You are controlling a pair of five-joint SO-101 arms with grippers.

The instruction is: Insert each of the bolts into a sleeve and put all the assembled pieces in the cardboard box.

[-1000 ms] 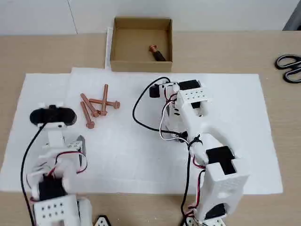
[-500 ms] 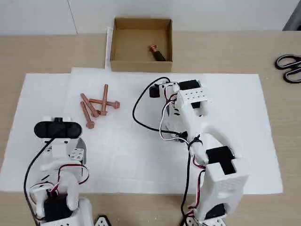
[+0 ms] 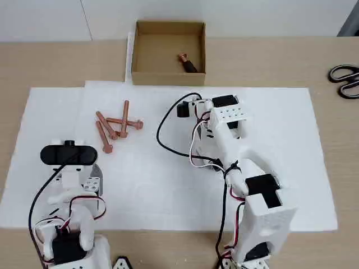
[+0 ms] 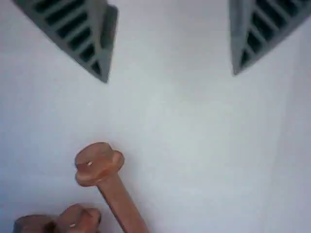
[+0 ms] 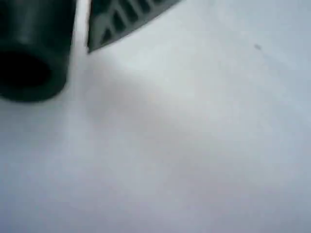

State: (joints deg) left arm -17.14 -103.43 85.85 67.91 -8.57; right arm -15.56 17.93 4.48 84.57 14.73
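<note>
Several copper bolts lie in a loose cluster on the white sheet, left of centre. The left arm stands near the table's front, just short of them. Its gripper is open, and a bolt head lies on the sheet beyond its fingertips. The right arm stretches over the middle of the sheet. Its gripper has a black sleeve pressed beside one finger, hollow end toward the camera. The cardboard box at the back holds one bolt-in-sleeve piece.
Scissors lie at the table's far right edge. A black cable loops from the right arm onto the sheet between the arms. Bare sheet spreads between the bolts and the right arm, and to the right arm's right.
The left arm has drawn back toward the table's front edge, away from the bolts. The right arm has stayed nearly still; only its cable loop shifted a little.
</note>
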